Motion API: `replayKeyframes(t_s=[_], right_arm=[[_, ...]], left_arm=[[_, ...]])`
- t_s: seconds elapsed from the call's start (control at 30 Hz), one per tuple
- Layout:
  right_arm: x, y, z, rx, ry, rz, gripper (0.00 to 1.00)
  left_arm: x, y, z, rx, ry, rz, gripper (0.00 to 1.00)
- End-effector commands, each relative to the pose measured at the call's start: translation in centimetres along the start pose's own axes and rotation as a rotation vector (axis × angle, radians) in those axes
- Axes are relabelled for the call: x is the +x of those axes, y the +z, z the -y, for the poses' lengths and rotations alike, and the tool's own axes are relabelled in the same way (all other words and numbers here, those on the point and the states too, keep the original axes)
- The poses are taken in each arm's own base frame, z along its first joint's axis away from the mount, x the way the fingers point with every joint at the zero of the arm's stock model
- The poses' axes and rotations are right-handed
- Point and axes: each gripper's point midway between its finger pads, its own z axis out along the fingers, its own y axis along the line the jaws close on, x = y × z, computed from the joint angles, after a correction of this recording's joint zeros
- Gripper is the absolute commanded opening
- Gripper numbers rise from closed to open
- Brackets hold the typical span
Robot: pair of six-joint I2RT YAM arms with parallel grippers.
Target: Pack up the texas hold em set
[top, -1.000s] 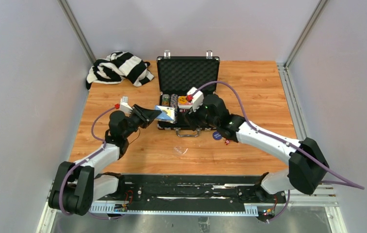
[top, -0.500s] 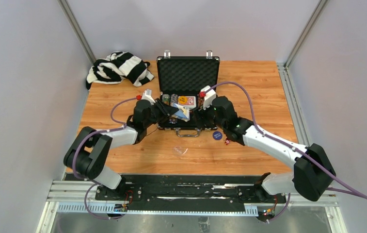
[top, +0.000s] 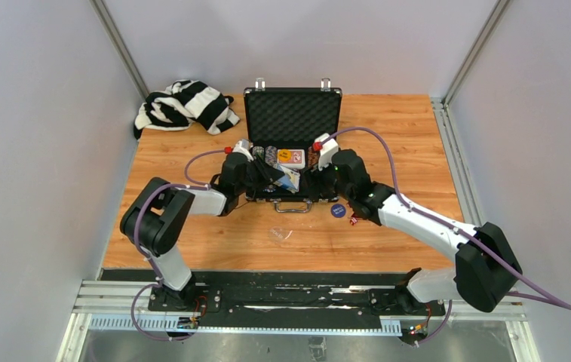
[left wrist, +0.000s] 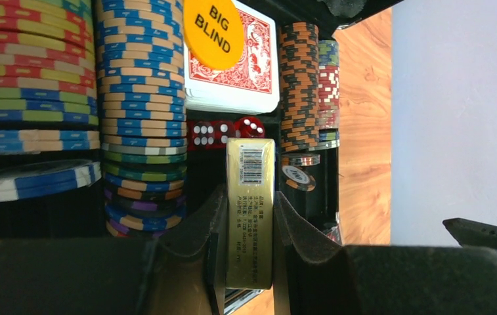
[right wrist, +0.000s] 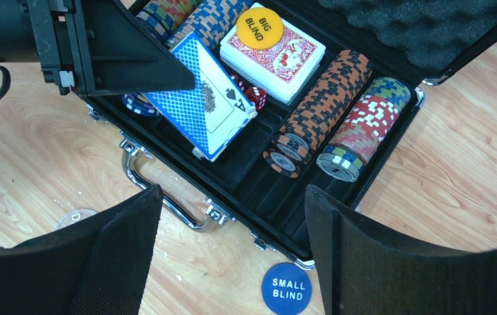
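1. Nearest the arm bases, short of both grippers, a clear round button (top: 280,234) lies on the wooden table (top: 410,136). A blue SMALL BLIND button (right wrist: 287,289) lies just under the right gripper (right wrist: 232,193). Both are outside the case.
2. The right gripper hangs over the front rim of the open briefcase (right wrist: 265,197), its fingers spread wide with nothing between them. The silver handle (right wrist: 130,176) juts from that rim, just beside the finger on the left of the wrist view.
3. A little past that rim, the left gripper (left wrist: 250,200) is clamped on a boxed card deck (right wrist: 203,108), its fingers pressing the two broad faces. The deck is blue-backed with an ace of spades on the box. It is tilted over the middle compartment; whether its lower edge touches the foam cannot be told.
4. Just ahead of the held deck's leading end sit the red dice (left wrist: 222,131). Beyond them a red-backed deck (right wrist: 285,59) lies flat, with a yellow BIG BLIND button (right wrist: 259,27) resting on it.
5. To the left gripper's left, multicoloured chips (left wrist: 140,85) fill two long rows. To its right, ahead of the right gripper, lie an orange-and-black stack (right wrist: 321,98) and a red-and-white stack (right wrist: 367,121), side by side with a narrow gap between them.
6. Farthest from both grippers, the foam-lined lid (top: 292,117) stands upright. A striped cloth (top: 184,105) lies well off to the left gripper's left.
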Motion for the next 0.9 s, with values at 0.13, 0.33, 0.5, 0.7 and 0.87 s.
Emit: replayKeyframes(t_s=[0.13, 0.33, 0.5, 0.7, 0.87], right_arm=[[0.7, 0.3, 0.6, 0.005, 0.025, -0.005, 0.79], [0.9, 0.3, 0.8, 0.011, 0.033, -0.008, 0.79], [1.0, 0.3, 0.9, 0.011, 0.041, -0.009, 0.79], [1.2, 0.4, 0.9, 0.011, 0.049, -0.014, 0.79], [1.4, 0.5, 0.8, 0.01, 0.054, -0.015, 0.79]], left_arm=[[0.2, 1.7, 1.5, 0.05, 0.034, -0.011, 0.0], [1.5, 2.3, 0.7, 0.007, 0.034, -0.047, 0.0], [2.2, 1.8, 0.3, -0.003, 0.031, -0.075, 0.0], [3.0, 1.0, 0.0, -0.026, 0.049, -0.119, 0.0], [3.8, 0.4, -1.2, -0.079, 0.081, -0.166, 0.0]])
